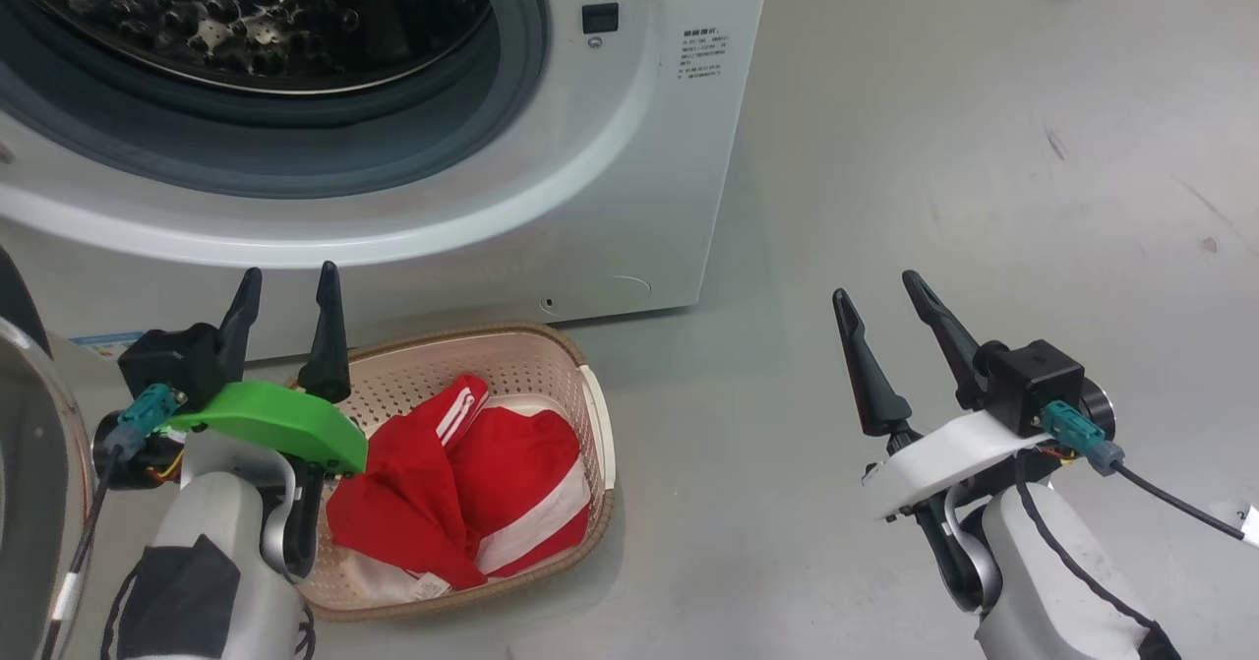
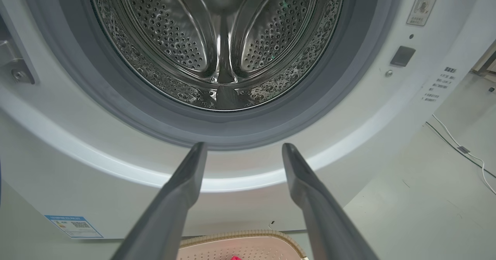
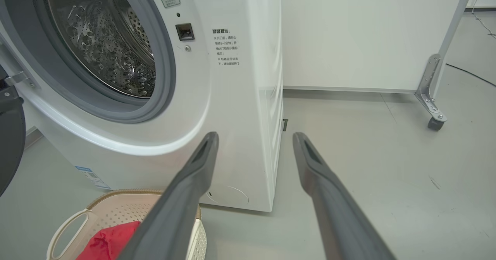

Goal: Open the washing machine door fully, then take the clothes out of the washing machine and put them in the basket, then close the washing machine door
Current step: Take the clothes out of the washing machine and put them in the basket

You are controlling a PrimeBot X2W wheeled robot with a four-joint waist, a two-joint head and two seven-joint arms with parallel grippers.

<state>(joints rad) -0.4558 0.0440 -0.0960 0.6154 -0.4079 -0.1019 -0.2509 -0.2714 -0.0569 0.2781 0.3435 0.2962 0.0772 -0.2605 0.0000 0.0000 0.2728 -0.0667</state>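
Red clothes (image 1: 462, 483) lie heaped in the basket (image 1: 593, 414), which sits on the floor just in front of the washing machine (image 1: 610, 198). The washing machine door (image 3: 9, 143) hangs open at the left. Left jaws stand apart by the basket's far left corner; right jaws are apart too, over the floor well to its right.

clothes (image 1: 462, 483) in basket (image 1: 551, 355) before washing machine (image 1: 590, 217)

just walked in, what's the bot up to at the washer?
Laundry unloading, nearly done. The washing machine door stands open on the robot's left and the drum looks empty. The red clothes lie in the basket on the floor in front of the washing machine. The left gripper is near the basket and the right gripper is over bare floor. Both are open and hold nothing. The door is not yet closed.
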